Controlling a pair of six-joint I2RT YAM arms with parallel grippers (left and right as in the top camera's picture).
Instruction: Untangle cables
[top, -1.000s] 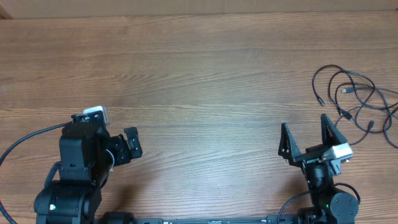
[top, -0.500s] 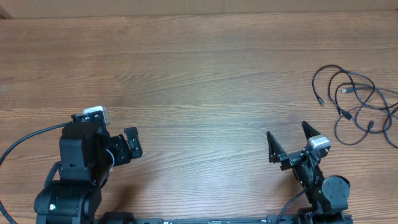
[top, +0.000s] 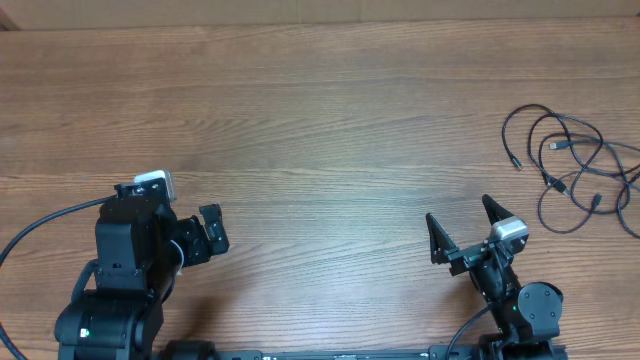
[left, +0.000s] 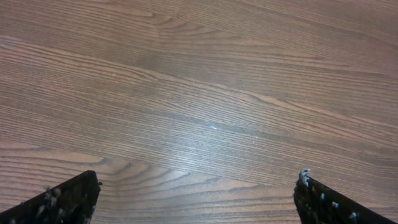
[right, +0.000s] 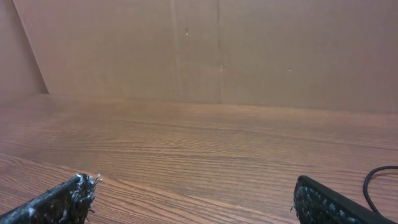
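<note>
Rightward nothing has changed, but the right arm's black two-finger gripper (top: 458, 210) has shifted left along the near edge of the brown wood-grain table (top: 320, 120) and turned since 1 second ago, so its 2 fingers now point up and slightly left. Its jaws stand wide apart with nothing between them; the right wrist view shows both dark fingertips (right: 74, 190) low in the corners with bare wood between.

The left arm's black two-finger gripper (top: 214, 232) has stayed where it was, near the table's front left, jaws spread wide and holding nothing. In the left wrist view only wood grain lies between its tips.

The thin black cables with small plug ends (top: 558, 186) lie in a loose overlapping tangle at the table's far right edge, unmoved, well apart from both grippers. One loop (right: 368, 177) shows at the right edge of the right wrist view, before a plain brown cardboard wall (right: 217, 50).
</note>
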